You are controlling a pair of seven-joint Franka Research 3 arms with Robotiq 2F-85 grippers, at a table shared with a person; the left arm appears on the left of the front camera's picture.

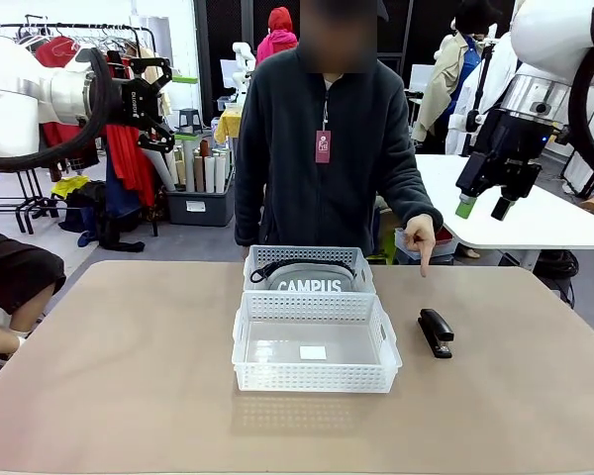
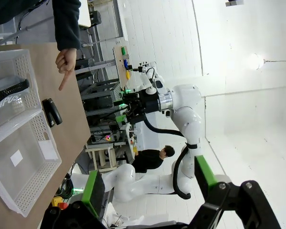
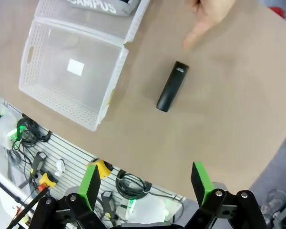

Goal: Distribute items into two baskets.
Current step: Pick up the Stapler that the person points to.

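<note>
Grey fabric pouch (image 1: pixel 310 280) with white "CAMPUS" lettering and a black strap lies inside the far basket (image 1: pixel 262 255), at the middle of the desk (image 1: pixel 129 376). The near basket (image 1: pixel 312 377) sits directly in front of it, the two translucent white lattice baskets touching end to end. It holds nothing but a white sticker (image 1: pixel 313 352) on its floor. A small black stapler (image 1: pixel 436 332) lies flat on the bare desk just to the right of the near basket, apart from it. A person in a dark fleece stands at the far side, and the person's hand (image 1: pixel 419 237) points one finger down at the desk just beyond the stapler. The left tool (image 2: pixel 148 188) hangs high at the far left, well away from the baskets, its jaws spread wide and holding nothing. The right tool (image 1: pixel 483 206) hangs high at the right, above and beyond the stapler, also spread wide and empty. By my reading the task is about half done: one item is placed, and the stapler has yet to go into the empty near basket.
</note>
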